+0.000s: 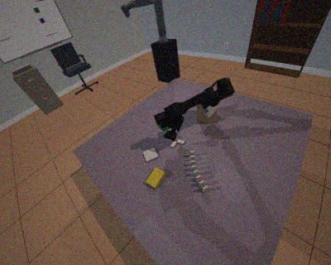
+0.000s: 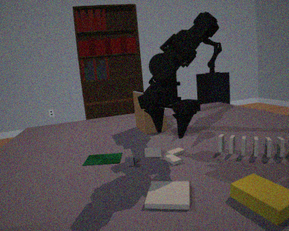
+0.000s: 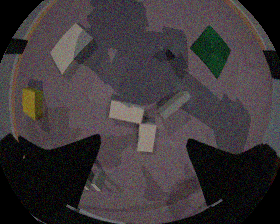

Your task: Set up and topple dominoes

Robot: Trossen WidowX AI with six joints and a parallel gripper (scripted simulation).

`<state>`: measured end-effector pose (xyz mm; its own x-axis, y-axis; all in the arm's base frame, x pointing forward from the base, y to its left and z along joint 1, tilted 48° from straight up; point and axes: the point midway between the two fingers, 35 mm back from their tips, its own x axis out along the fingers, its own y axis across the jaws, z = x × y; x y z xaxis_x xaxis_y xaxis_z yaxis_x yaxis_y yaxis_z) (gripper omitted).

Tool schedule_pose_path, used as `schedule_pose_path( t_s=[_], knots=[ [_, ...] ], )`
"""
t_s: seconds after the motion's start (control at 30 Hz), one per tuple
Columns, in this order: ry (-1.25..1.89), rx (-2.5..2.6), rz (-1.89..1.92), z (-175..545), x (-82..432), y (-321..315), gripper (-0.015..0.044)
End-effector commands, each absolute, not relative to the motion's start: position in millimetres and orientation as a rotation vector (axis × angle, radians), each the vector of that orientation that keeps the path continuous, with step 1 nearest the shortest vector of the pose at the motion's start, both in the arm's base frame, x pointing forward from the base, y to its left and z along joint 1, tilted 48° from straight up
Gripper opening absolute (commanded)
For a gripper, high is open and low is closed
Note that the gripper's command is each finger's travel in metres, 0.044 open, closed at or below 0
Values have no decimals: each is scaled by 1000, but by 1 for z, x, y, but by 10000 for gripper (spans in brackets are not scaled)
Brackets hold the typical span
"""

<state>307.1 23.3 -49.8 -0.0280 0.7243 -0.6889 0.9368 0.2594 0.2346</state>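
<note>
My gripper [image 1: 170,135] [image 2: 170,133] [image 3: 145,142] is open and empty, pointing down above the loose dominoes. Two pale loose dominoes lie flat close together: one domino [image 2: 173,159] [image 3: 126,111] and another domino [image 2: 176,151] [image 3: 147,138]. A third, greyer domino [image 2: 153,152] [image 3: 174,104] lies beside them, seemingly on its long edge; I cannot make it out in the top view. The row of several standing dominoes [image 1: 197,173] [image 2: 256,146] is upright and evenly spaced, apart from the gripper. In the wrist view it is small and partly hidden by a finger.
A white square tile [image 1: 151,155] [image 2: 168,196] [image 3: 70,49] and a yellow block [image 1: 155,178] [image 2: 261,196] [image 3: 32,103] lie on the near side. A green square [image 2: 103,159] [image 3: 211,51] lies to one side. A wooden block [image 1: 206,115] [image 2: 144,120] stands behind the gripper.
</note>
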Motion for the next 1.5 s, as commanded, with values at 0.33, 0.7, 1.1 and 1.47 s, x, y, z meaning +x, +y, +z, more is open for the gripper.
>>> schedule_pose_path(
  t_s=[0.33,0.7,1.1,1.47],
  knots=[
    [1829,1524,-369,-84,297,68,440],
    [1829,1525,-368,-90,296,75,414],
    [1829,1525,-368,-90,296,75,107],
    [1804,1551,-359,-80,299,70,107]
  ],
)
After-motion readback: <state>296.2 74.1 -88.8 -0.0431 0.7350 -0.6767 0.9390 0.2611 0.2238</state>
